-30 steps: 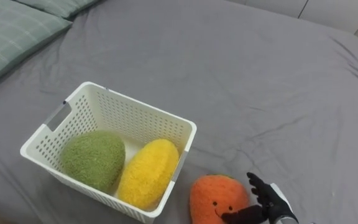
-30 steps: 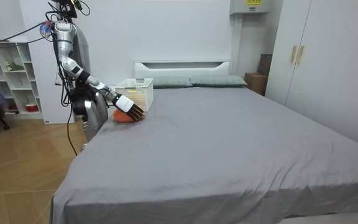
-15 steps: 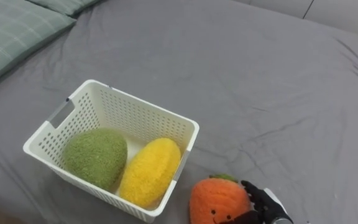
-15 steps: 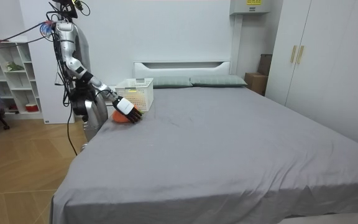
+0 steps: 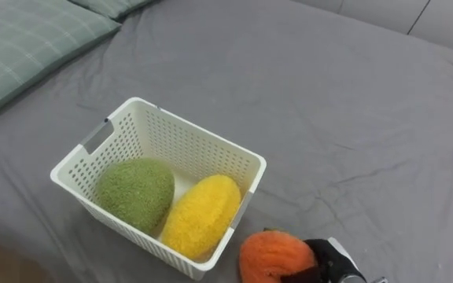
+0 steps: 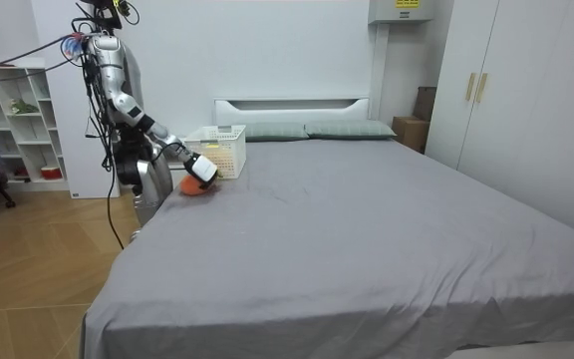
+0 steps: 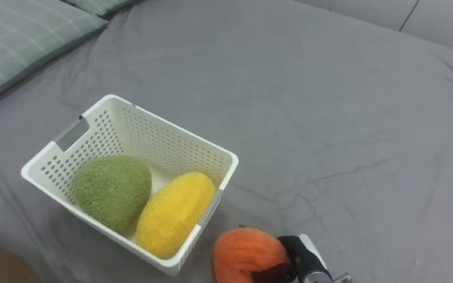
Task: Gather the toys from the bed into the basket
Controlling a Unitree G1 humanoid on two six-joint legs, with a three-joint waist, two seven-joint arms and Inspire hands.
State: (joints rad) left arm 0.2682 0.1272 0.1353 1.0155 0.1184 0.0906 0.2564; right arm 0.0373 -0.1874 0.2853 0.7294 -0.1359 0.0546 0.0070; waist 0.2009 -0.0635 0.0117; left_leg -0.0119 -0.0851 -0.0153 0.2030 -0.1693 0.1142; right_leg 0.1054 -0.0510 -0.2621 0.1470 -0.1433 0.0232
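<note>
A white slatted basket (image 5: 211, 134) stands on the grey bed and holds a green plush toy (image 5: 134, 191) and a yellow plush toy (image 5: 201, 216) side by side. Just outside its near right corner lies an orange plush toy (image 5: 272, 255). My right hand (image 5: 326, 258) presses against that toy's right side, its dark fingers curled round it. The room view has the same hand (image 6: 203, 169) over the orange toy (image 6: 191, 186), right before the basket (image 6: 222, 152), with me standing at the bed's side on the room view's left.
Green checked pillows (image 5: 22, 39) lie beyond the basket at the head of the bed. The grey sheet (image 5: 329, 102) stretches wide and bare to my right. The bed's edge runs close along the lower left. A white shelf unit (image 6: 13, 130) stands behind me.
My right hand's fingers, straight beside the orange toy before, have curled round it, and the hand has drawn closer to me. The head camera has shifted slightly.
</note>
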